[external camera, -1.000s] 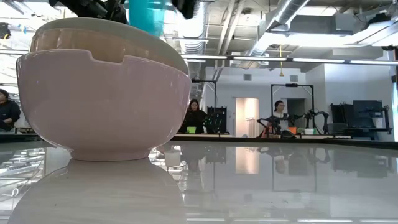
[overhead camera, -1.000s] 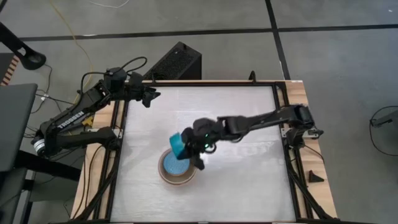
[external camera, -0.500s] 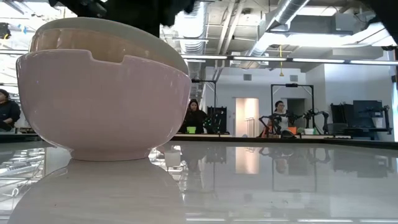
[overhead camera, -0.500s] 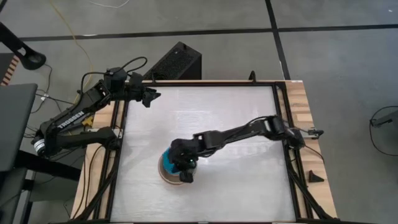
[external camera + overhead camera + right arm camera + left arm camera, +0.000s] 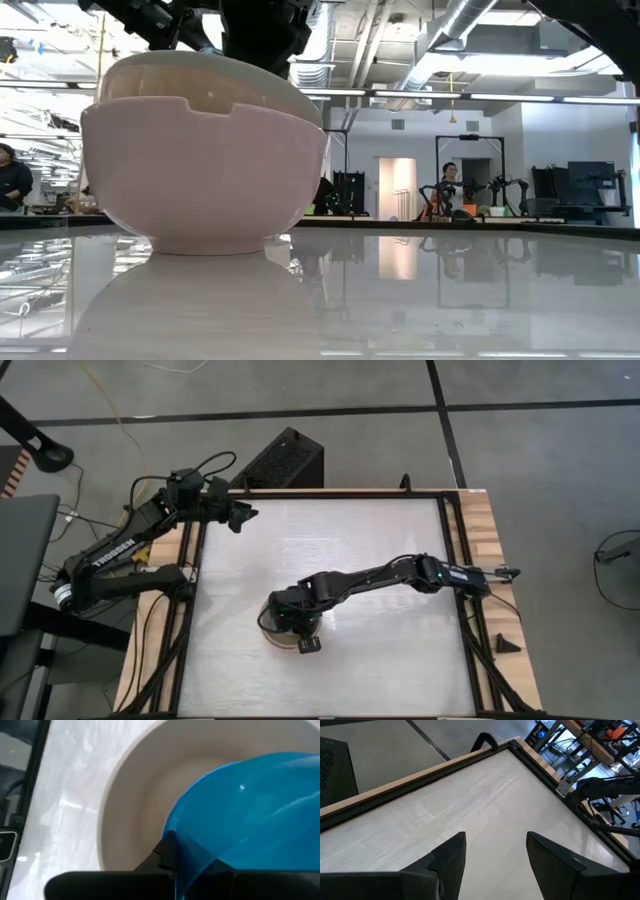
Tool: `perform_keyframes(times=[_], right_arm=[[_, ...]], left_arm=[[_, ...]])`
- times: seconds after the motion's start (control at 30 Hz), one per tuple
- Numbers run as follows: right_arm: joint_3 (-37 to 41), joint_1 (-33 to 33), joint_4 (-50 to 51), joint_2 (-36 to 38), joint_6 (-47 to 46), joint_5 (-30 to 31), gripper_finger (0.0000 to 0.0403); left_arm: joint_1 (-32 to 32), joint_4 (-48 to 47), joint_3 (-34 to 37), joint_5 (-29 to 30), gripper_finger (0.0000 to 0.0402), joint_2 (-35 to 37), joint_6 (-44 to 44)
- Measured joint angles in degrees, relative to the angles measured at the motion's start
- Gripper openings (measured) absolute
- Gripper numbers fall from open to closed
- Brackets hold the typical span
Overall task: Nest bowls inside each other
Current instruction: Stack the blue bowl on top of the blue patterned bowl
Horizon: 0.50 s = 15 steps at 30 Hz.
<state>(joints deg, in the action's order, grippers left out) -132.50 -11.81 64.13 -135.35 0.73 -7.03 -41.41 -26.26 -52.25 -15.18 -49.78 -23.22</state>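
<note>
A pink bowl (image 5: pixel 205 190) stands on the table's near middle. A grey-beige bowl (image 5: pixel 130 90) sits nested in it. My right gripper (image 5: pixel 175 865) reaches down over this stack (image 5: pixel 268 625), shut on a teal bowl (image 5: pixel 250 820) that sits tilted inside the grey-beige one. The right arm hides most of the stack in the high view. My left gripper (image 5: pixel 243 515) waits open over the table's far left corner, holding nothing. My right gripper pinches the teal bowl's wall at its rim (image 5: pixel 176 840). One finger (image 5: pixel 167 851) shows against one face of the wall; the bowl hides the other. The fingers come steeply from above. The bowl is tilted, down inside the grey-beige bowl; whether it rests there is hidden.
The table is white with a dark raised frame (image 5: pixel 452 560) and wooden side strips. A black box (image 5: pixel 285 458) stands on the floor past the far edge. Open tabletop (image 5: pixel 485 800) lies all around the stack. People and equipment stand in the room beyond.
My right gripper has come down toward the table's near edge with the teal bowl and tipped from nearly level to steeply downward. That has carried the bowl from above the stack down into the grey-beige bowl. The whole stack has slid a little on the table.
</note>
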Motion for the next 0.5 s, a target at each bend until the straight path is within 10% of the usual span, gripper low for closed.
perform_keyframes(times=[0.5], right_arm=[[-1.27, 1.22, 1.47, -0.51, -8.51, -3.05, 0.0203]], left_arm=[[0.00, 0.01, 0.01, -1.76, 0.0197, 0.00, 0.46]])
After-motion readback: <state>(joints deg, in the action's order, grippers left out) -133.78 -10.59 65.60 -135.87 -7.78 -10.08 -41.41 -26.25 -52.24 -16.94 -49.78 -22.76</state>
